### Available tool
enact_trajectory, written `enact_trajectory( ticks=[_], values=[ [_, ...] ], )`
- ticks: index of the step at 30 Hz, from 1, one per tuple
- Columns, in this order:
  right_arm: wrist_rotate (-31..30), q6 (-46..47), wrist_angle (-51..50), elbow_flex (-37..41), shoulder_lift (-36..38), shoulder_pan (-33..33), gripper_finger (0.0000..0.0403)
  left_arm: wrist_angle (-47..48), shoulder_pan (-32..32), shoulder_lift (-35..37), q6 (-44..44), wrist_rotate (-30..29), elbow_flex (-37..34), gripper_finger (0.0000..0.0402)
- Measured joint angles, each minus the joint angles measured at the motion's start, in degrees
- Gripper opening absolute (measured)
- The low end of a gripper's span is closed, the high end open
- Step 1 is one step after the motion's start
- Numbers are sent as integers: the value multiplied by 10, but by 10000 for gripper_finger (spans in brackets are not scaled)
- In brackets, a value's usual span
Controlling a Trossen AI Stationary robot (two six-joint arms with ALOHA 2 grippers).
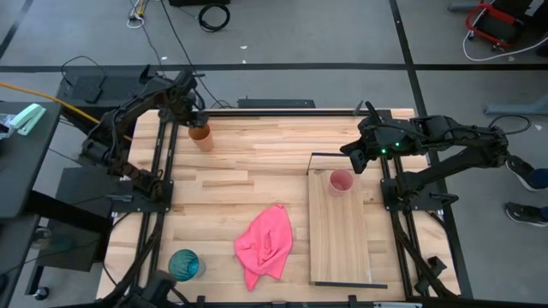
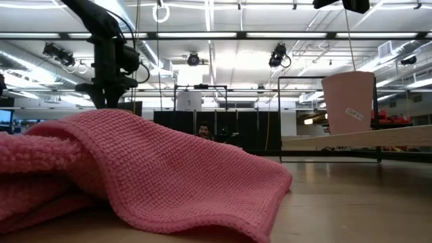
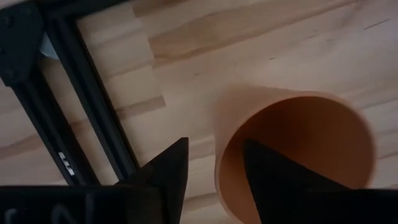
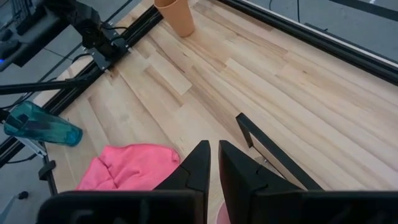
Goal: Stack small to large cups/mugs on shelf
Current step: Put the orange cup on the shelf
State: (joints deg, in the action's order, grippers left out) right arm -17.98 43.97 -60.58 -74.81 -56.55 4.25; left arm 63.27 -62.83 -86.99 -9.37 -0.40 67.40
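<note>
Over the worktop's far left corner, left gripper (image 1: 193, 117) lowered on the orange-brown cup (image 1: 200, 134), fingers (image 3: 171, 168) parted astride the near rim, one outside the wall and one inside the mouth, not yet visibly pinched. Cup upright beside the black frame rail (image 3: 93, 118), close to the far edge. Likely light, thin-walled plastic, stiff enough for a rim pinch but smooth and easily tipped or squeezed out of round; best taken low on the wall just under the lip, with modest force. At the right, pink cup (image 1: 341, 182) upright on the far end of the light-wood shelf (image 1: 338, 248), by its thin black wire frame (image 4: 249, 127). Right gripper (image 1: 364, 156) above the shelf's far right corner, just beside the pink cup and clear of it, fingers (image 4: 196, 165) drawn nearly together, holding nothing. Teal-blue cup (image 1: 185, 264) at the near left corner, well apart from both grippers, translucent and probably the slickest of the three. Pink cloth (image 1: 265, 244) crumpled near the near edge, between teal-blue cup and shelf. Stack not yet begun beyond the smallest cup in place.
</note>
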Motion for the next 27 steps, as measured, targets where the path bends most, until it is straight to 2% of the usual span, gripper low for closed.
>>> enact_trajectory(
  ticks=[6, 10, 14, 22, 27],
  values=[
    [0, 0, 0, 0, 0, 0, 41, 2, 0, -15, -1, 2, -4, 158],
    [0, 0, 0, 0, 0, 0, 41, 0, 0, -15, -3, 2, -4, 142],
    [0, -1, 0, 0, 0, 0, 41, -1, 0, -15, -4, 2, -4, 108],
    [0, -2, 0, 0, 0, 0, 41, -4, 0, -15, -5, 6, -2, 14],
    [0, -5, 0, 0, 0, 0, 41, 2, 0, -15, -4, 16, 1, 24]
  ],
)
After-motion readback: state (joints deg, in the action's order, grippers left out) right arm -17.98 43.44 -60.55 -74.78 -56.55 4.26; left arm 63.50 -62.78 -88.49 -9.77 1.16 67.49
